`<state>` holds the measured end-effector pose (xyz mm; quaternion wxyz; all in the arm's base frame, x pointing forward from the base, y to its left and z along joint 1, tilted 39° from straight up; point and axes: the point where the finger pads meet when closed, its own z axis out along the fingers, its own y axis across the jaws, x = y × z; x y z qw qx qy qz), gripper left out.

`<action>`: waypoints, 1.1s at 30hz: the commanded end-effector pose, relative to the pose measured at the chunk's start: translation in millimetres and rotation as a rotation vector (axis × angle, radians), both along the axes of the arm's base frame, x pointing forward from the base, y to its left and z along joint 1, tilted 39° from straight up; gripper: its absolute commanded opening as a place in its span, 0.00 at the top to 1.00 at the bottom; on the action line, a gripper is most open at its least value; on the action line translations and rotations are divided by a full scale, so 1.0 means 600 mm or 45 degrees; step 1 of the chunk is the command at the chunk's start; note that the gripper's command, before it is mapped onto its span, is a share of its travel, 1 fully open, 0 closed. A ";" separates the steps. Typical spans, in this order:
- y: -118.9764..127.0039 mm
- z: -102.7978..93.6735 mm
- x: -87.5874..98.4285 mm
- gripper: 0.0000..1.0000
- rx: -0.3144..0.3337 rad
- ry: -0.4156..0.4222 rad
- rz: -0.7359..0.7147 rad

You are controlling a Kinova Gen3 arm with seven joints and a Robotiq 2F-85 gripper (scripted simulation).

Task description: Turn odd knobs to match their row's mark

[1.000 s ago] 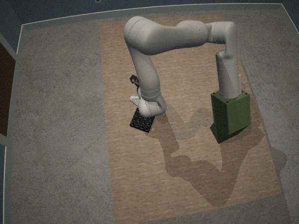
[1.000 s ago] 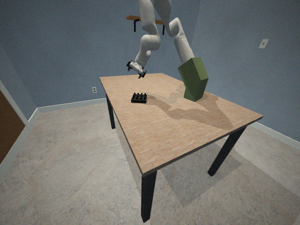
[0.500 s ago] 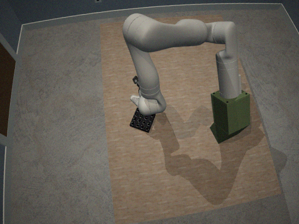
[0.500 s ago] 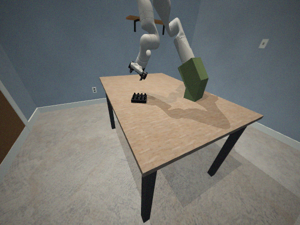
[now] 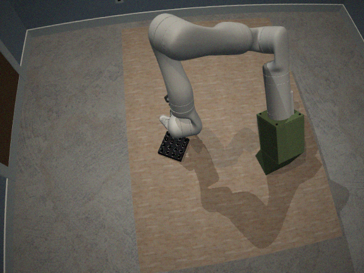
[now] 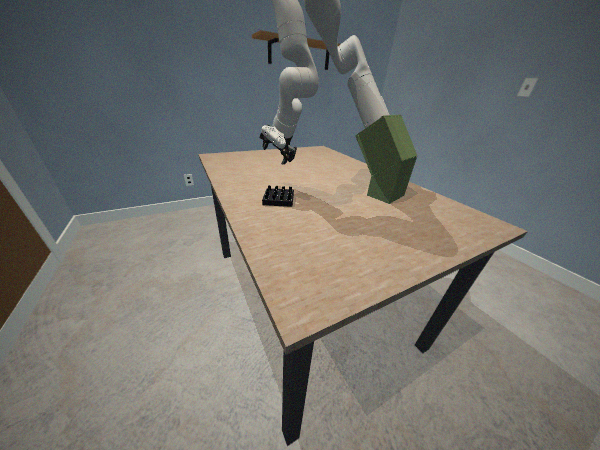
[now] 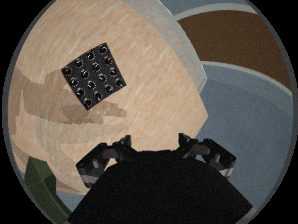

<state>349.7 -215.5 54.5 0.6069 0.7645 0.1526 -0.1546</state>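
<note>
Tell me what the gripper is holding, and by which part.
Nothing is held: the gripper is open, its fingers apart, well away from the knob box.

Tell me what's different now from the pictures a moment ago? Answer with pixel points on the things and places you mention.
The open gripper (image 5: 167, 98) (image 6: 275, 152) (image 7: 154, 139) has dipped a little and shifted slightly right in the exterior view, its far-left finger sinking most as it turned. In the top view, the finger in sight has moved slightly toward the arm. Nothing was picked up or let go. The knob box (image 5: 173, 148) (image 6: 278, 197) (image 7: 94, 76) and green mount (image 5: 290, 136) (image 6: 392, 160) (image 7: 42, 185) stayed put.
</note>
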 end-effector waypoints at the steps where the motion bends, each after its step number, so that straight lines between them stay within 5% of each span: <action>1: 0.001 0.001 0.001 0.00 0.001 -0.002 0.001; 14: 0.008 -0.037 -0.009 0.00 0.122 -0.168 -0.060; 33: 0.015 -0.060 -0.013 0.00 0.198 -0.277 -0.104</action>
